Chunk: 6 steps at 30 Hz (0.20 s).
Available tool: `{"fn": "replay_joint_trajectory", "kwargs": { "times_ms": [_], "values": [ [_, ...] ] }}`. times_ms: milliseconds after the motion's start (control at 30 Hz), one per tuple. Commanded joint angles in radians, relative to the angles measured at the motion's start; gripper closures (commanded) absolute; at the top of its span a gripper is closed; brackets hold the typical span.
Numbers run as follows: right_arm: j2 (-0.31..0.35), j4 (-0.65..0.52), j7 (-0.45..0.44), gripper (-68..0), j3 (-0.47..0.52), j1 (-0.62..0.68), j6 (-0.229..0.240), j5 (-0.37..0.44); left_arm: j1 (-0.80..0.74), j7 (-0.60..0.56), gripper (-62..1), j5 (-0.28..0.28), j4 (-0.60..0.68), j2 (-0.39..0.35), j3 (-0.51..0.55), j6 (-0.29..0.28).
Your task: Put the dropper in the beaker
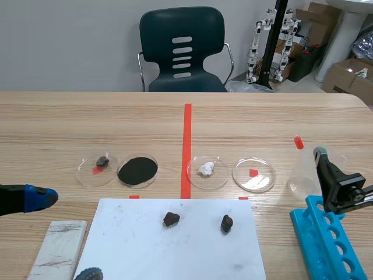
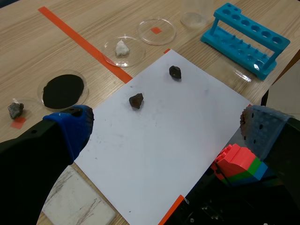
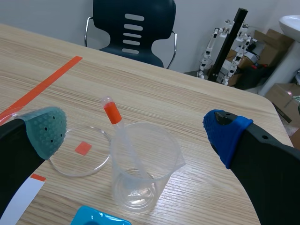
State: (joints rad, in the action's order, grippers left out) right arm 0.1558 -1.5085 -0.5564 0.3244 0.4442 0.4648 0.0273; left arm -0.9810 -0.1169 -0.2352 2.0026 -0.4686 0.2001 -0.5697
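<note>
Dropper (image 3: pixel 112 114): one, in one beaker (image 3: pixel 146 174); four petri dishes (image 1: pixel 263 178) nearby.

Bright, even overhead light is falling on the pale wooden desk (image 1: pixel 87 122). Small soft shadows are sitting under the dark rough stones (image 1: pixel 171 219) on the white paper sheet (image 1: pixel 128 245). Glare is whitening the clear round dish (image 1: pixel 259 181); glints are showing on the clear plastic beaker (image 3: pixel 154 164).

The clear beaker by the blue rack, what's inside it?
A dropper stands slanted inside the beaker, its orange-red bulb sticking out above the rim. Whether any liquid lies at the bottom cannot be told.
</note>
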Motion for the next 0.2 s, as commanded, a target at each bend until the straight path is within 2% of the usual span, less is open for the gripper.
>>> {"fn": "replay_joint_trajectory", "kwargs": {
  "times_ms": [0, 167],
  "values": [
    [0.01, -0.005, -0.019, -61.1, 0.002, -0.01, 0.0, 0.011, -0.002, -0.014, -62.3, -0.01, 0.007, 0.003, 0.002, 0.001],
    [0.01, -0.005, -0.019, -61.1, 0.002, -0.01, 0.0, 0.011, -0.002, -0.014, -62.3, -0.01, 0.007, 0.003, 0.002, 0.001]
  ]
}}
